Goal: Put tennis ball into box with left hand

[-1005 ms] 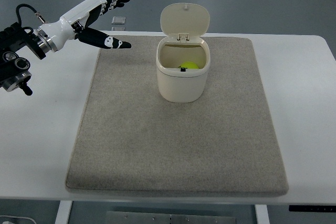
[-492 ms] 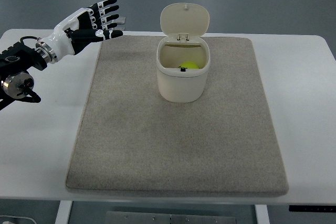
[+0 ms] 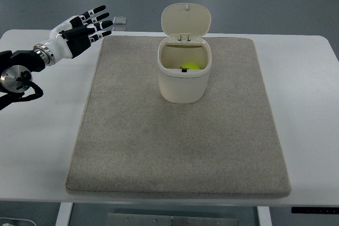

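A yellow-green tennis ball (image 3: 192, 66) lies inside the cream box (image 3: 184, 84), which stands on the grey mat (image 3: 175, 146) with its lid (image 3: 186, 20) hinged open and upright at the back. My left hand (image 3: 91, 25) is at the far left, above the table by the mat's back left corner, well apart from the box. Its fingers are spread and it holds nothing. The right arm is out of view.
The white table (image 3: 312, 109) carries the mat. A small flat grey object (image 3: 119, 20) lies at the table's far edge just beyond the left hand's fingertips. The left arm's black joints (image 3: 16, 75) are over the table's left edge.
My left hand has pulled back to the left, away from the box, and rotated with its fingers still spread. The ball and box have not moved.
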Tool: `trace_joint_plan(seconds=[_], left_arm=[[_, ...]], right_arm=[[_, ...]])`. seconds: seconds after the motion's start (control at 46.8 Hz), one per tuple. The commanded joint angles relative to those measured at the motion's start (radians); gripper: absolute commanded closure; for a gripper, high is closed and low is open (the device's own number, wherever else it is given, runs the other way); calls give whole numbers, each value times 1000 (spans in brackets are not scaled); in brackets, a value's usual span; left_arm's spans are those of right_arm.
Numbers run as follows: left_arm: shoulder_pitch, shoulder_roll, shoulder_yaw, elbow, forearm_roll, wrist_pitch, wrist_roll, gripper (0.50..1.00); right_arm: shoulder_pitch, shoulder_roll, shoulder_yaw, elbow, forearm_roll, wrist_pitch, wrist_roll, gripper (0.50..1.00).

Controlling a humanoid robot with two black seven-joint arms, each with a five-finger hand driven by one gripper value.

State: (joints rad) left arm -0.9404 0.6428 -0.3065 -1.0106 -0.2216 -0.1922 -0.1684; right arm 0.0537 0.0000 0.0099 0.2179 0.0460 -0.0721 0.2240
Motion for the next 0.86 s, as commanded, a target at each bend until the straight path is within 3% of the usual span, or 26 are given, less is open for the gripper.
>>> trace_joint_plan(seconds=[0.0, 0.834], left_arm=[[-1, -2, -2, 7, -24, -10, 21, 504], [35, -2, -14, -3, -55, -38, 32, 504]], right_arm=[[0, 0, 1, 0, 0, 0, 0, 562], [0, 0, 1, 11, 2, 9, 0, 562]])
